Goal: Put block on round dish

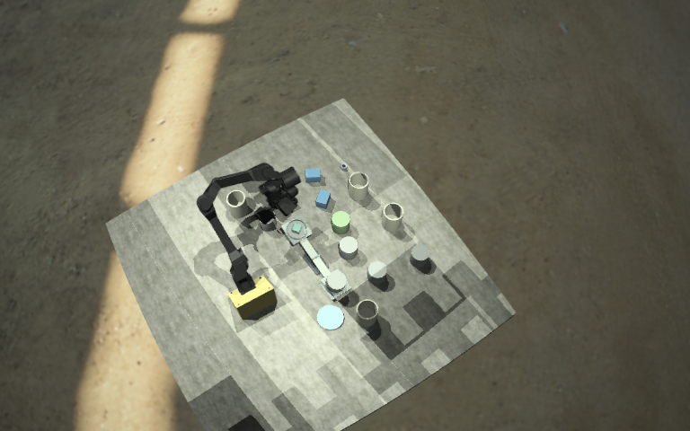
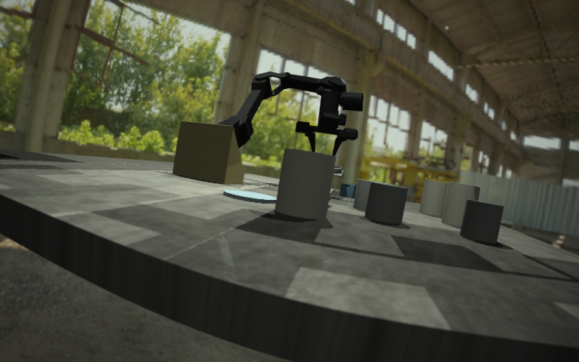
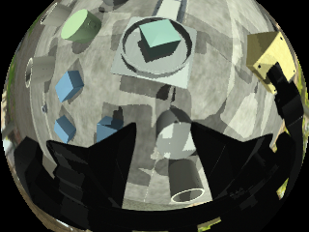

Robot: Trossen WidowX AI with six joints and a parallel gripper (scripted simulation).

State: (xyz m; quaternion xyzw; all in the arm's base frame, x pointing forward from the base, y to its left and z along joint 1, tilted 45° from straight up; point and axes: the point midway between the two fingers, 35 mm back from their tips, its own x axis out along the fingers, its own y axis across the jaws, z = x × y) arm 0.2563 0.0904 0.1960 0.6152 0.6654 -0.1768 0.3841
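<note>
The teal block (image 1: 296,228) (image 3: 160,35) lies uncovered in the round holder at one end of the balance (image 1: 314,258) (image 3: 181,79). A pale cup (image 1: 336,280) stands upside down on the other end. The lifted grey cup (image 1: 269,224) (image 3: 177,141) now stands on the table beside the uncovered end, clear of the dish. My gripper (image 1: 275,210) (image 2: 323,149) (image 3: 164,127) is open and empty above that cup, its fingertips apart in the wrist view. The light blue round dish (image 1: 330,317) (image 2: 247,195) lies past the covered end with nothing on it.
An open beige cup (image 1: 236,204) (image 3: 185,181) stands near the lifted cup. Blue blocks (image 1: 313,175) (image 1: 322,198) (image 3: 107,129), a green cylinder (image 1: 340,222) (image 3: 81,26) and several grey cylinders stand beyond the balance. Another beige cup (image 1: 367,313) (image 2: 304,185) stands beside the dish.
</note>
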